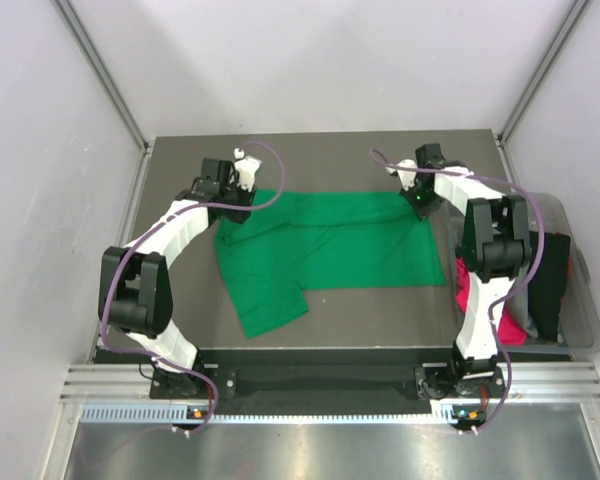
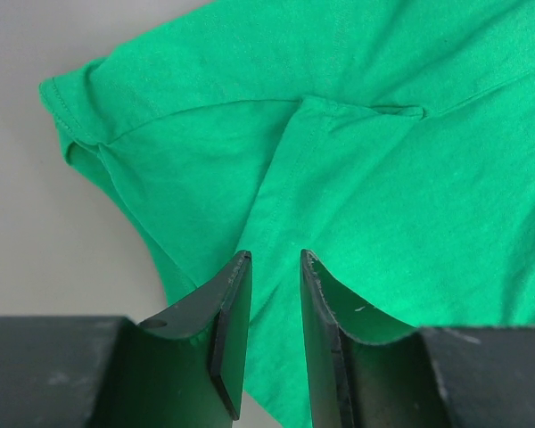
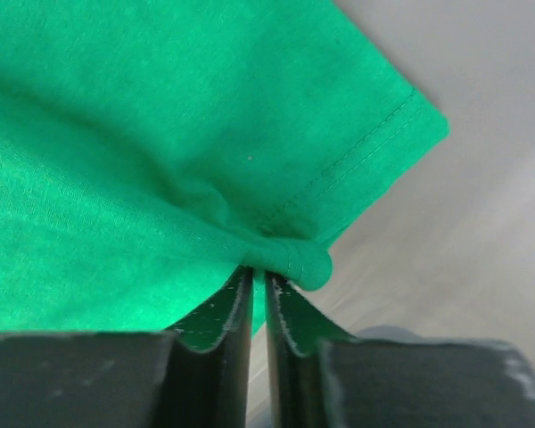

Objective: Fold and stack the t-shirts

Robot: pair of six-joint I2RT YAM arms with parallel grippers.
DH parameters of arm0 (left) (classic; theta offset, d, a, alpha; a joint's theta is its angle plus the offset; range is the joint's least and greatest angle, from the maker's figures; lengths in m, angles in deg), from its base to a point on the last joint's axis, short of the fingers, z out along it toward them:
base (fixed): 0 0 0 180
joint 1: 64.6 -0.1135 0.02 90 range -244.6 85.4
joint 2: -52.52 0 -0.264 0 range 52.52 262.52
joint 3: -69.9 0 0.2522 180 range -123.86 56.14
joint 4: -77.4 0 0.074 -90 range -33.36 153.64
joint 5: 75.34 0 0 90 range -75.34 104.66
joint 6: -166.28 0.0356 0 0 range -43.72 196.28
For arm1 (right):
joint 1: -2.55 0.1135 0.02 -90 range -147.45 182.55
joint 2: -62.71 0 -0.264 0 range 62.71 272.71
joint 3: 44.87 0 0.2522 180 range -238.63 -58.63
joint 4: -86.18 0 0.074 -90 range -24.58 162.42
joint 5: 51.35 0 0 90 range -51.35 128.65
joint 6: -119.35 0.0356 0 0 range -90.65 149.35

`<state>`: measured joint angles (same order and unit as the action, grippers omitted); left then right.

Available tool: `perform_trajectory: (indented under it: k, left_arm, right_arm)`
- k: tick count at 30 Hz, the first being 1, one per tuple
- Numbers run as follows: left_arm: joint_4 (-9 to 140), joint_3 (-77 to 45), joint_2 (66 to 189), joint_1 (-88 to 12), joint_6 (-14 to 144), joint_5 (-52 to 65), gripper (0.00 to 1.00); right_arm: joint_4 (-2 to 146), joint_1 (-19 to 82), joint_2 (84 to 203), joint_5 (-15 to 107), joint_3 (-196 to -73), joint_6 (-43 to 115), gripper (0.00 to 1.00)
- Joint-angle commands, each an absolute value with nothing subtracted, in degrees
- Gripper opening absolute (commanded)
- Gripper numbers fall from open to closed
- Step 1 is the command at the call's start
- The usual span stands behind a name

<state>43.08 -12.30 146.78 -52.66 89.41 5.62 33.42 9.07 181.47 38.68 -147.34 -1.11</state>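
A bright green t-shirt (image 1: 330, 245) lies spread on the grey table, with one sleeve pointing toward the near left. My left gripper (image 1: 232, 210) hovers over its far left corner. In the left wrist view that gripper (image 2: 275, 256) is open, and the shirt's fabric (image 2: 383, 160) lies flat below the gap. My right gripper (image 1: 420, 205) is at the far right corner. In the right wrist view it (image 3: 259, 272) is shut on a pinched fold near the shirt's hem (image 3: 116, 160).
A clear plastic bin (image 1: 580, 300) stands off the table's right edge. It holds a magenta-pink shirt (image 1: 467, 290) and a black shirt (image 1: 548, 280). White walls close in the back and both sides. Bare table (image 1: 380, 315) runs along the near side of the shirt.
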Motion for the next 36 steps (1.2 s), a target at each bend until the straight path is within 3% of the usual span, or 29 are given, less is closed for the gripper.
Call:
perform_trajectory:
  k: [1, 4, 12, 32, 35, 36]
  left_arm:
    - [45.8, -11.7, 146.7, -52.6, 88.7, 4.7, 0.33]
    - [45.7, -11.8, 146.5, -52.6, 88.8, 4.8, 0.33]
    - [45.9, -11.4, 145.8, -52.6, 88.7, 4.7, 0.33]
    - [46.1, -11.4, 145.2, -52.6, 88.9, 5.5, 0.33]
    - [46.2, -11.4, 145.1, -52.6, 88.9, 5.9, 0.33]
    - [46.1, -11.4, 145.1, -52.6, 89.0, 6.0, 0.33]
  right_arm:
    - [36.4, 10.0, 180.5, 36.5, -146.1, -1.4, 0.08]
    - [37.0, 10.6, 177.2, 36.7, -144.4, -1.3, 0.02]
    - [34.5, 11.6, 167.1, 37.5, -141.0, -2.0, 0.00]
    - [27.0, 12.0, 162.7, 39.9, -140.5, -2.9, 0.00]
    - [26.2, 12.0, 161.9, 40.0, -140.1, -2.9, 0.02]
    - [25.8, 12.0, 161.2, 39.9, -140.2, -3.0, 0.09]
